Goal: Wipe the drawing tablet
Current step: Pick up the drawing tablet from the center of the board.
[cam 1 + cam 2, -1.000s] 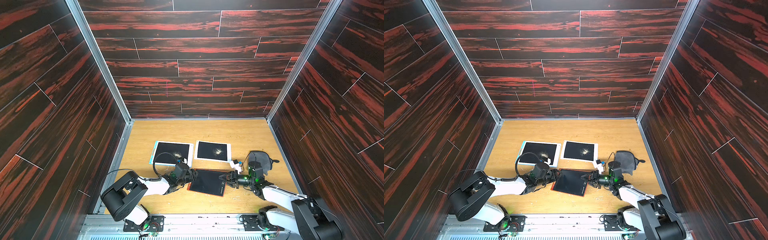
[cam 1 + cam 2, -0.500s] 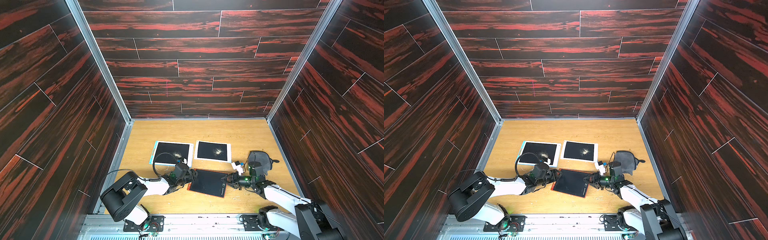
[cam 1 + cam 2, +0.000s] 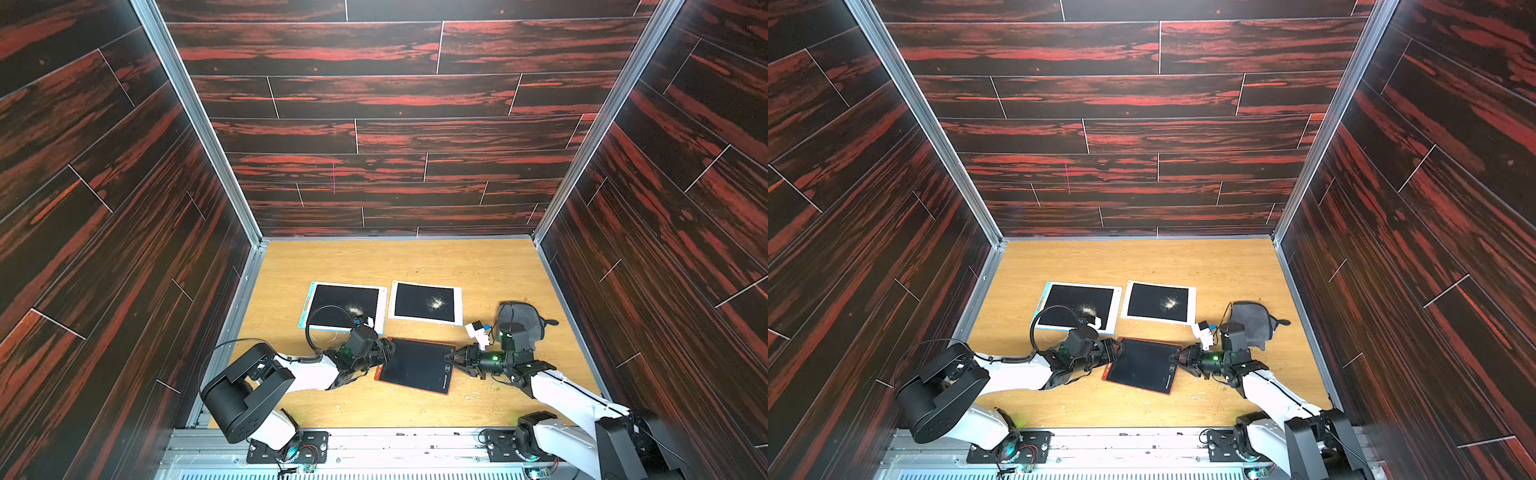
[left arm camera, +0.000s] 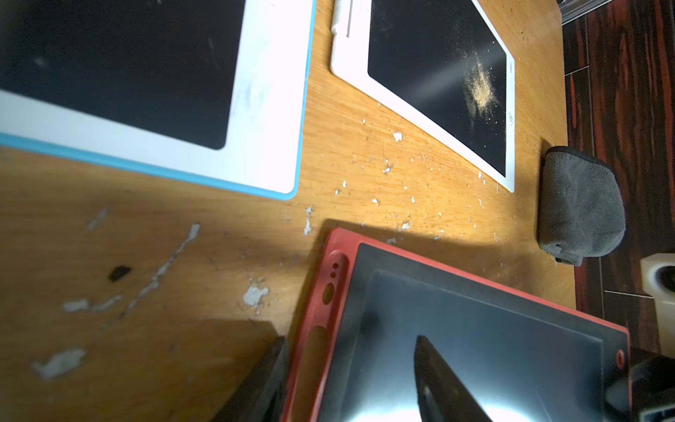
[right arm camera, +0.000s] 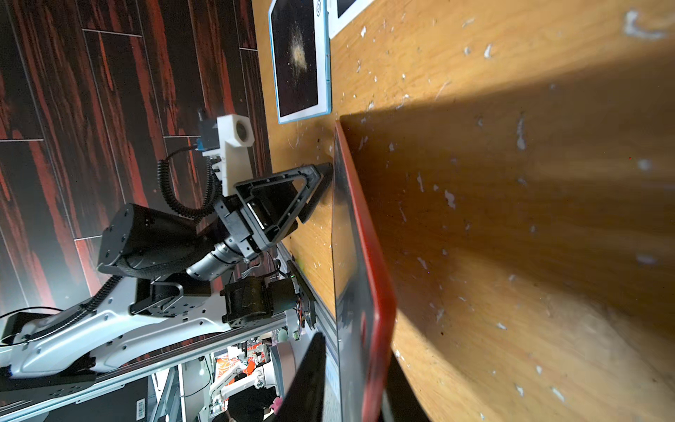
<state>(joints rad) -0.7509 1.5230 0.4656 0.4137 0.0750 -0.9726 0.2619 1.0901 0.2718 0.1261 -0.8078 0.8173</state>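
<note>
- Drawing tablet [image 3: 415, 365], black screen in a red rim, is tilted with its right end up off the wooden table [image 3: 374, 262] at 6 o'clock from the table's middle, between the two grippers in both top views.
- The left gripper [image 3: 386, 351] sits at its 9 o'clock edge with the jaws apart. In the left wrist view one finger [image 4: 438, 380] reaches over the screen and the other lies outside the red rim. I cannot tell whether they press on it.
- The right gripper [image 3: 451, 358] is at the 3 o'clock edge, jaws part open around the rim and still closing. In the right wrist view its fingers [image 5: 307, 376] stand on either face of the edge, and a shadow lies on the table under it.
- A grey cloth [image 3: 521, 318] lies bunched at 2 o'clock from it, apart from both grippers.
- A blue-edged tablet [image 3: 343, 305] lies at 11 o'clock and a white tablet [image 3: 426, 302] at 12 o'clock, each with a pale patch of powder [image 3: 435, 303] on its screen.
- White flecks [image 4: 387, 170] dot the wood between the three.
</note>
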